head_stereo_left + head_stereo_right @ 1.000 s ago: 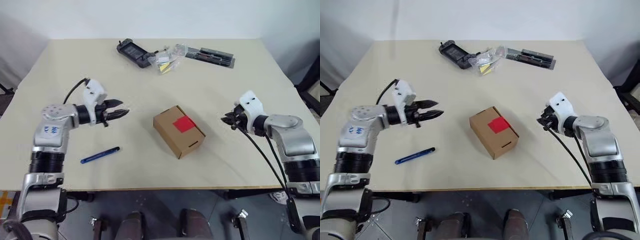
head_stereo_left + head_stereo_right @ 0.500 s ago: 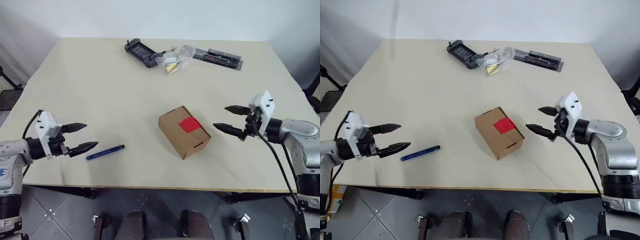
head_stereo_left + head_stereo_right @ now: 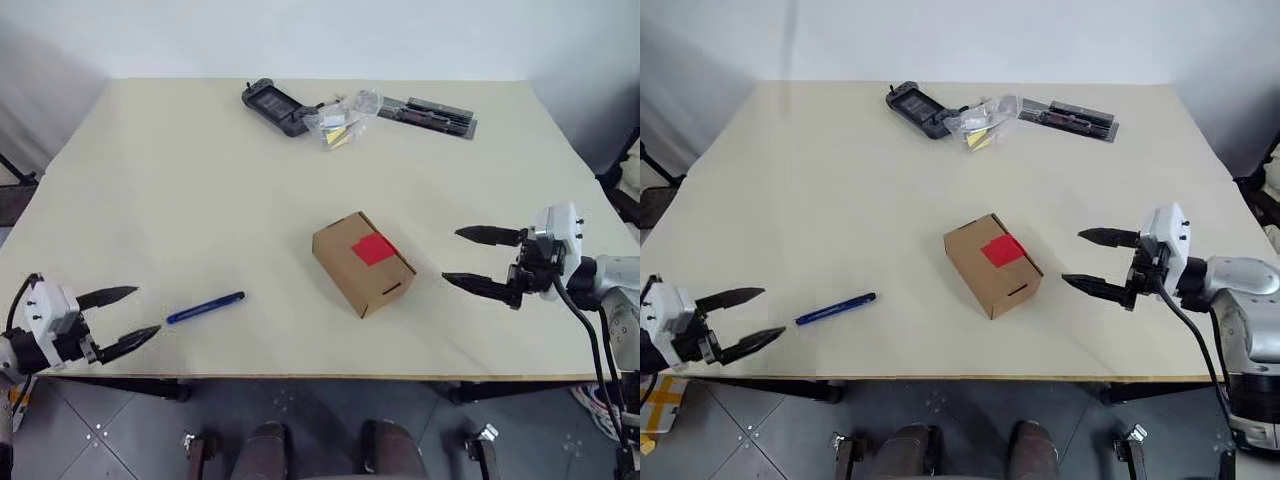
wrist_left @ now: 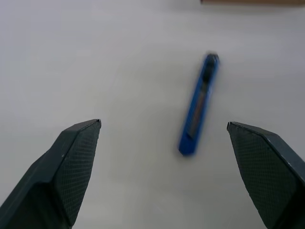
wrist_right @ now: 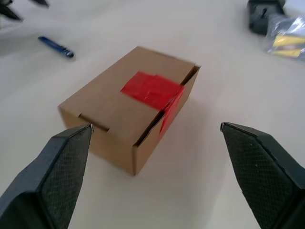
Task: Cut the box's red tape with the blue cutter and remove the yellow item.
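Right end effector [image 5: 155, 131] spread toward box [image 5: 125, 114], red tape [image 5: 152, 90] folded over its edge.

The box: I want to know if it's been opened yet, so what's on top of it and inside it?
Red tape lies across the top seam of the box, uncut. The flaps are closed, so the inside is hidden.

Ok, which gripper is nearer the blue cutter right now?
Left. The left gripper hangs open at the table's near edge, just beside the blue cutter. The right gripper is open to the right of the box.
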`<action>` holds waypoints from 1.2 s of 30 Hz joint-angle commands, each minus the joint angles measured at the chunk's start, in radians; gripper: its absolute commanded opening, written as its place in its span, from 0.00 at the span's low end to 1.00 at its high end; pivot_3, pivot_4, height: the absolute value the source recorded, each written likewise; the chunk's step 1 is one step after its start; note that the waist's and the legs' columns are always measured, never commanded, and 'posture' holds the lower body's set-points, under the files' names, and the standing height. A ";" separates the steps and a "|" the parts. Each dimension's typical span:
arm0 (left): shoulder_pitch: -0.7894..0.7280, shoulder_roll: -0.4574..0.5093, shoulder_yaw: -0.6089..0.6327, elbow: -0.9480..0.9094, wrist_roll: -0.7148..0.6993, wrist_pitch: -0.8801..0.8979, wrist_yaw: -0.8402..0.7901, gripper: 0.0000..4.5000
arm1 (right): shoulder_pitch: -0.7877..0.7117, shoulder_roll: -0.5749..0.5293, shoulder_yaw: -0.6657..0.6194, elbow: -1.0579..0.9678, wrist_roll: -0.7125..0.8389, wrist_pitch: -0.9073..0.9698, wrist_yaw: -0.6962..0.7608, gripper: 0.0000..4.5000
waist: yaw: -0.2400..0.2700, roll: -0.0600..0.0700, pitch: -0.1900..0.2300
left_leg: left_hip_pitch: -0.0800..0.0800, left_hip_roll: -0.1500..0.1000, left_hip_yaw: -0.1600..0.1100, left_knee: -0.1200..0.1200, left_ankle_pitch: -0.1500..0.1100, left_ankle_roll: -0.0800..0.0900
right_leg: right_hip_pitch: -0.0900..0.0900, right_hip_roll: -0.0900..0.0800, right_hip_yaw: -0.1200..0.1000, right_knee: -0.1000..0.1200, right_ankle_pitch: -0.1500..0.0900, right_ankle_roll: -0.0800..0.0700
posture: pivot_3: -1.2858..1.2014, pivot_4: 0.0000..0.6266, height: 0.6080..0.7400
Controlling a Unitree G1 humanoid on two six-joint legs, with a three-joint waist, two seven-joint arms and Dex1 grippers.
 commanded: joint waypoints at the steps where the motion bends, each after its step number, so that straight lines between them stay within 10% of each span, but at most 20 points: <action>1: 0.006 0.025 -0.010 -0.030 0.018 0.011 0.030 1.00 | -0.022 0.007 0.000 -0.039 0.027 0.001 -0.016 0.99 | 0.000 0.000 0.000 | 0.000 0.000 0.000 0.000 0.000 0.000 | 0.000 0.000 0.000 0.000 0.000 0.000 | 0.52 0.24 1.00; 19: -0.273 0.031 -0.364 0.253 0.249 -0.108 -0.009 1.00 | -0.038 0.031 0.048 -0.183 0.077 0.073 -0.100 0.99 | 0.008 0.004 -0.002 | 0.001 0.000 0.001 0.001 0.000 0.000 | 0.000 0.000 0.000 0.001 0.000 0.000 | 0.52 0.24 1.00; 36: -0.317 0.049 -0.416 0.357 0.230 -0.265 -0.108 0.02 | -0.153 -0.017 0.141 -0.339 0.081 0.186 -0.146 1.00 | 0.002 0.012 -0.006 | 0.014 0.002 0.013 -0.001 -0.001 0.001 | 0.001 0.000 0.012 0.008 0.000 -0.001 | 0.52 0.24 1.00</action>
